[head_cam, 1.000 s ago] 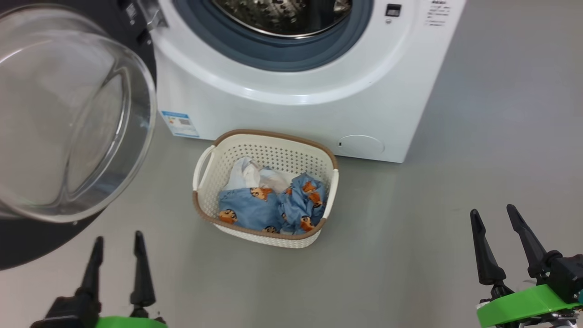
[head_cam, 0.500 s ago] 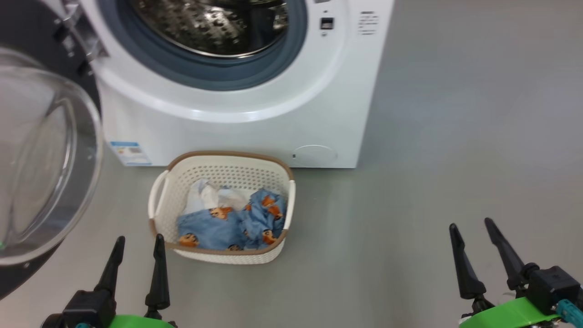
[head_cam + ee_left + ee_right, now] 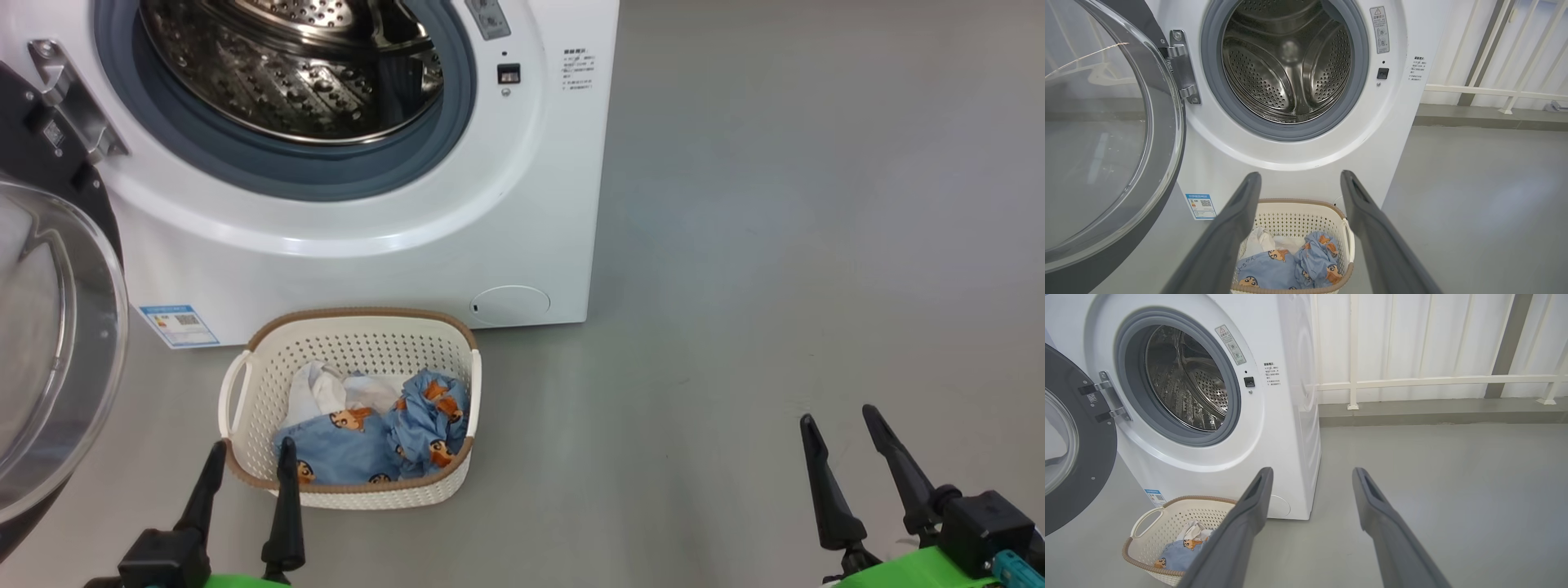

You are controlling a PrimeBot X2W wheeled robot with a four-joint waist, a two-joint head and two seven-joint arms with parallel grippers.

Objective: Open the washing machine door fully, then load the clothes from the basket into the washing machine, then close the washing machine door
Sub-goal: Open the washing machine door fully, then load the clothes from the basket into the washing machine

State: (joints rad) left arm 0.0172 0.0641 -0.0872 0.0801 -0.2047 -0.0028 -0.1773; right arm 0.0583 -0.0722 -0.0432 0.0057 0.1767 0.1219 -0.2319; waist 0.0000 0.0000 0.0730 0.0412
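Here: clothes [image 3: 367, 447] heaped in basket [image 3: 353, 349]; left gripper [image 3: 252, 443], right gripper [image 3: 838, 413] both spread

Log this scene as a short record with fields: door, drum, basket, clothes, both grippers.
washing machine door: swung wide open, at the head view's left
drum: perforated steel, no clothes seen inside
basket: on the floor, in front of the washing machine
clothes: blue printed and white pieces, all in the basket
left gripper: open, holds nothing, by the basket's near rim
right gripper: open, holds nothing, over bare floor right of the basket
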